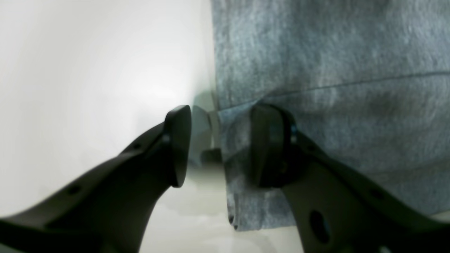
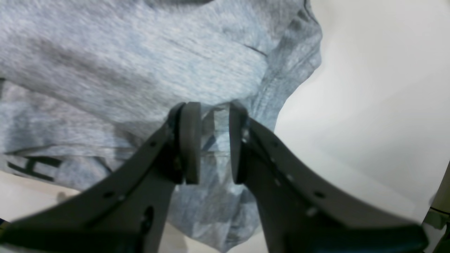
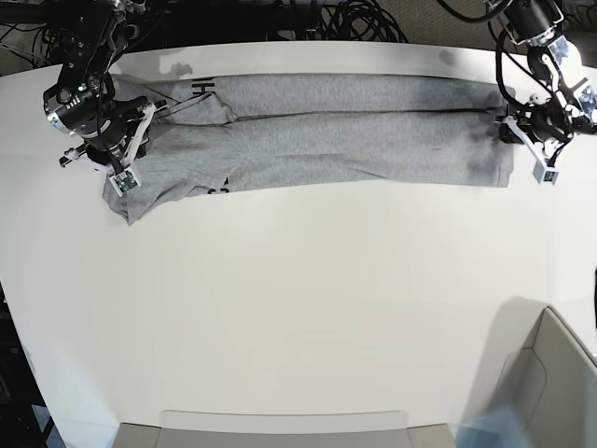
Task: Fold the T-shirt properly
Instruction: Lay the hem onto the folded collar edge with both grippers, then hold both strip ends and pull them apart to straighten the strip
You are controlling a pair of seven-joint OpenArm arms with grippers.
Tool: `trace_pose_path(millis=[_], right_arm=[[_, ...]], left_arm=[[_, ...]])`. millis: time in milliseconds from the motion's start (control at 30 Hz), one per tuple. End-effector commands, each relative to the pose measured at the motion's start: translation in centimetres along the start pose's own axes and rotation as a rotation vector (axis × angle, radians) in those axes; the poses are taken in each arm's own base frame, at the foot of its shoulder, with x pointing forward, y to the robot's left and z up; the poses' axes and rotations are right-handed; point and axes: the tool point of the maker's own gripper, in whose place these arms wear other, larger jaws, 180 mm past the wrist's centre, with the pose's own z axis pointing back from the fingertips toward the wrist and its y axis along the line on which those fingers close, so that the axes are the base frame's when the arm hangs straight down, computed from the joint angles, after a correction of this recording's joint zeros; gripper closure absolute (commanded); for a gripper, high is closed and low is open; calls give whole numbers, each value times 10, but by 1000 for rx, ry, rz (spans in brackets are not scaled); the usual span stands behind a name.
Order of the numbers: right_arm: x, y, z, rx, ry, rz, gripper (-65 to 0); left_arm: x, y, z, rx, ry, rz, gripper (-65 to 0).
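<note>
At the upper left of the base view, the right gripper (image 3: 124,166) sits over the end of the T-shirt (image 3: 336,131) where black letters show along a folded edge. In the right wrist view its jaws are partly open and empty above the grey cloth, which shows through the narrow gap between the two pads and lies below them; a dark letter H shows at the lower left of that frame.

The T-shirt lies along the top of the white tabletop (image 3: 298,308) as a long, narrow band folded lengthwise, reaching from the upper left of the base view to the upper right. Its left end is rumpled, with a flap drooping toward the lower left; the rest lies fairly flat with a crease running along its length.

At the upper right, the left gripper (image 3: 522,133) hovers over the band's right end. In the left wrist view its jaws stand released, well apart: one pad hovers above the cloth's edge by a hem seam, the other is over bare tabletop.

A pale box (image 3: 550,383) occupies the lower right corner.
</note>
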Motion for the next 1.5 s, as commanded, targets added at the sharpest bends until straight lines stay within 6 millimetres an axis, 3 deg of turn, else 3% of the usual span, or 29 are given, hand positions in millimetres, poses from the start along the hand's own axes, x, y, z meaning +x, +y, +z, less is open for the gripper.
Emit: trace_pose_path(millis=[0, 133, 367, 600, 833, 1067, 1167, 1233, 1367, 1467], right_arm=[[7, -6, 4, -17, -24, 22, -146], [7, -6, 4, -17, -24, 21, -146], [7, -6, 4, -17, -23, 24, -146], [9, -6, 4, -18, -28, 23, -146], [9, -6, 4, -18, -28, 22, -146], [10, -7, 4, -21, -30, 23, -146], [10, -7, 4, -21, -30, 23, -146], [10, -7, 4, -21, -30, 23, -146], [9, -7, 4, -20, -29, 22, -146], [9, -7, 4, -19, -27, 22, -146]], left_arm=[[-21, 7, -7, 31, 84, 9, -285], [-42, 5, -16, 6, 161, 38, -284], [-48, -2, -20, -10, 176, 33, -268], [-50, -37, -34, -67, 224, -73, -86], [-50, -44, -37, -79, 230, -100, 0], [-45, -35, -34, -56, 225, -106, 0], [-23, -26, -30, -33, 201, -121, 0], [-23, -20, -32, -11, 234, -125, 0], [-24, -9, -36, 39, 284, -128, -97], [-28, -8, -40, 29, 296, -112, -135]])
